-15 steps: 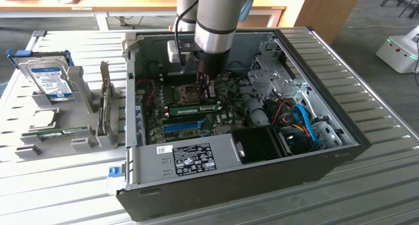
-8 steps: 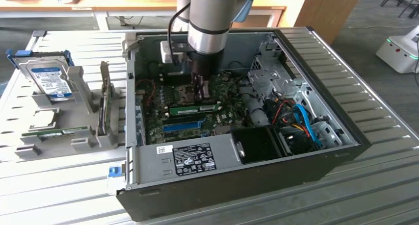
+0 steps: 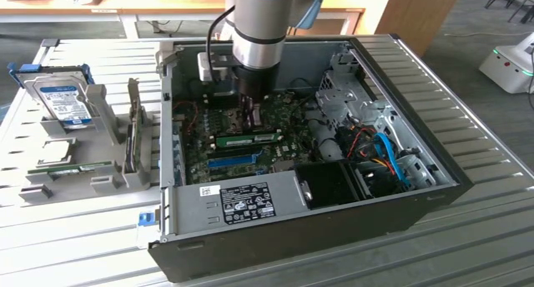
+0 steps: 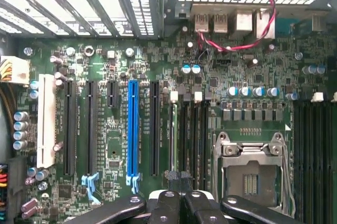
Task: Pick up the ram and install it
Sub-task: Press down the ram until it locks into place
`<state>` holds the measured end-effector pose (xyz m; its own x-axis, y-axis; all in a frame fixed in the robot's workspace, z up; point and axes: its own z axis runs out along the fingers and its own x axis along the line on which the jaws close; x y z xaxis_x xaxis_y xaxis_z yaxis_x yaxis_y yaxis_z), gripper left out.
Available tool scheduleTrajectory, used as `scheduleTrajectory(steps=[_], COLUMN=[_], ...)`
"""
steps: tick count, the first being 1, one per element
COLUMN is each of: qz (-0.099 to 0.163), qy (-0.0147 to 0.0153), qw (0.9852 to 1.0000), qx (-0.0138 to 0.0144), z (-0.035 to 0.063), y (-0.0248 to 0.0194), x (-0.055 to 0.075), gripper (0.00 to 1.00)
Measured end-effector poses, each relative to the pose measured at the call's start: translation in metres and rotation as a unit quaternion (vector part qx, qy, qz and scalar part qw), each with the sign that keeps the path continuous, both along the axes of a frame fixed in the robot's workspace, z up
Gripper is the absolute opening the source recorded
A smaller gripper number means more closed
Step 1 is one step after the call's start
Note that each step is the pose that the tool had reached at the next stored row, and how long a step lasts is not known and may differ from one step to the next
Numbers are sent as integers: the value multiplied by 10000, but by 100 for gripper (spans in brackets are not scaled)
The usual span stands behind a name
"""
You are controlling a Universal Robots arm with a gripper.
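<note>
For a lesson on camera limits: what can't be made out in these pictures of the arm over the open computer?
1. Exterior view: the arm hides the motherboard directly beneath it.
2. Exterior view: the ram is too small to tell whether it sits fully home.
3. Wrist view: the gripper is cut off by the picture's edge.

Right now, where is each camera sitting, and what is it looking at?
Exterior view: off the arm, high up, looking down into the open computer case; the arm reaches in.
Wrist view: on the wrist, facing the motherboard close up; the shut gripper shows.
Both share the blue slot.
</note>
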<state>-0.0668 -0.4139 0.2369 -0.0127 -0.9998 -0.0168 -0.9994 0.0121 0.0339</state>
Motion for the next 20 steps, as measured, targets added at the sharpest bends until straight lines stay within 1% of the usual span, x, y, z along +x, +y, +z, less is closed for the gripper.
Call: scheduleTrajectory(steps=[3,9,11,20], qz=[-1,-1,-1,0], qy=[-1,-1,-2,-2], qw=[10000,10000,10000,10000], qx=[0,0,0,1], z=[0,0,0,-9], y=[0,1,0,1], x=[-36,-49,-77,-78], gripper=[10,10,10,10])
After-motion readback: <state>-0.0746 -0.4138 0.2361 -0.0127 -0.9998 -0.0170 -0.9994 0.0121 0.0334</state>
